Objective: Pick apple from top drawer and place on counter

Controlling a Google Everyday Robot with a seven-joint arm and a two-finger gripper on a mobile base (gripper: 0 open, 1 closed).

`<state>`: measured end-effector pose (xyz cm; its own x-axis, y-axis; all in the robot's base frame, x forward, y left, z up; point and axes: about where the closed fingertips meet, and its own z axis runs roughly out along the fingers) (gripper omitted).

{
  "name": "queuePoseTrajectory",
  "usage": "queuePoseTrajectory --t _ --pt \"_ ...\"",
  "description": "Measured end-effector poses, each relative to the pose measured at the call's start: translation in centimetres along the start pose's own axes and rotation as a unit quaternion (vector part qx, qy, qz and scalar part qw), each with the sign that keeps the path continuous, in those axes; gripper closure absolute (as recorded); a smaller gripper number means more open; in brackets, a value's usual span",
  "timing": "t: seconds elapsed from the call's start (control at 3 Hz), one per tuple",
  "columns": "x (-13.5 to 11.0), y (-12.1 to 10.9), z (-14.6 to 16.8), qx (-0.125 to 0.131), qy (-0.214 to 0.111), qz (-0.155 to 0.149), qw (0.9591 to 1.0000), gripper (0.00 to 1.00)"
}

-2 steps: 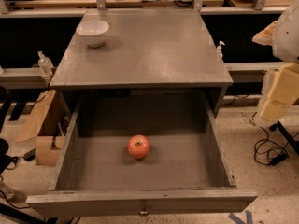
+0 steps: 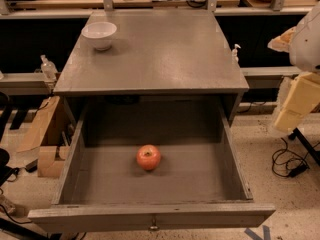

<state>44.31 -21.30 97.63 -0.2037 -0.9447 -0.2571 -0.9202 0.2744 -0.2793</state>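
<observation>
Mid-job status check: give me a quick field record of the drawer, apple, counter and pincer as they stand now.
top drawer: pulled fully open, front panel nearest the camera
apple: on the drawer floor near the middle, touching no wall
counter: above the drawer, no apple on it
white bowl: upright at the counter's far left corner
pincer: at the right edge of the view, beside the cabinet, outside the drawer, apart from the apple
task status: apple not yet picked
</observation>
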Motion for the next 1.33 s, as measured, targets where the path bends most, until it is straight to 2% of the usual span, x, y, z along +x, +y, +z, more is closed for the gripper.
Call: queuePoseTrajectory --t 0.33,0.67,1.0,1.33 --pt "0.3 0.1 3.4 -0.009 -0.055 -0.008 0.9984 0.0" --pt "0.0 0.2 7.4 -0.008 -0.136 -0.023 0.9904 0.0" --pt "-0.8 0.4 11.8 0.002 -0.227 -0.033 0.9733 0.0" --pt "-1.4 1.2 15.9 0.008 -0.284 -0.063 0.9567 0.0"
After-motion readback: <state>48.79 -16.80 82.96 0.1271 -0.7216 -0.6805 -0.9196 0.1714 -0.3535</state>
